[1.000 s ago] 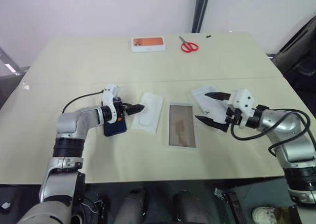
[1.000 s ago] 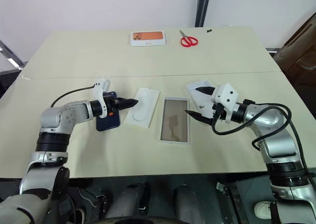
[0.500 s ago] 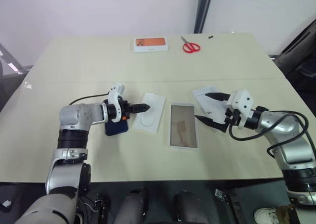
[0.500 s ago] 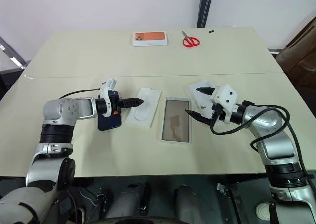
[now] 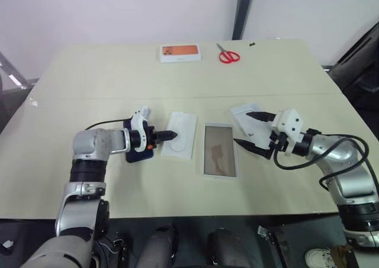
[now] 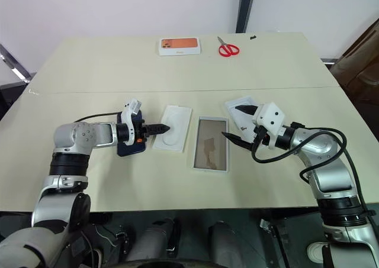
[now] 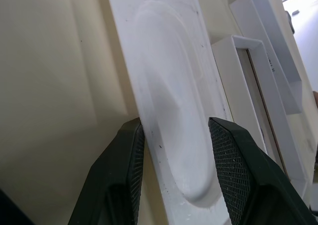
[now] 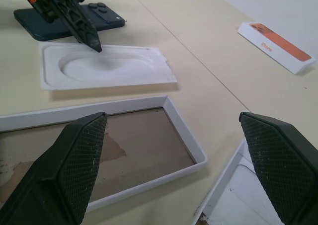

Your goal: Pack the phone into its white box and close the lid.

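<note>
Left gripper (image 5: 169,135) hovers over the moulded white insert (image 5: 181,135), fingers narrowly apart and holding nothing; the navy phone (image 5: 137,155) lies flat beneath its wrist. Right gripper (image 5: 251,129) gapes wide beside the white box (image 5: 219,150), above the lid (image 5: 242,116). Red-handled scissors (image 5: 226,55) and an orange-printed box (image 5: 179,52) sit far back.

Left wrist view: insert's smooth rounded recess.

Right wrist view: the box's glossy brown floor; orange box's writing unreadable.

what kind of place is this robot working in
Probably a lab or office test room rather than a home: a plain beige table stands against a bare white wall, and it carries only staged items, namely the phone, the white box, an orange-printed box and red scissors.
</note>
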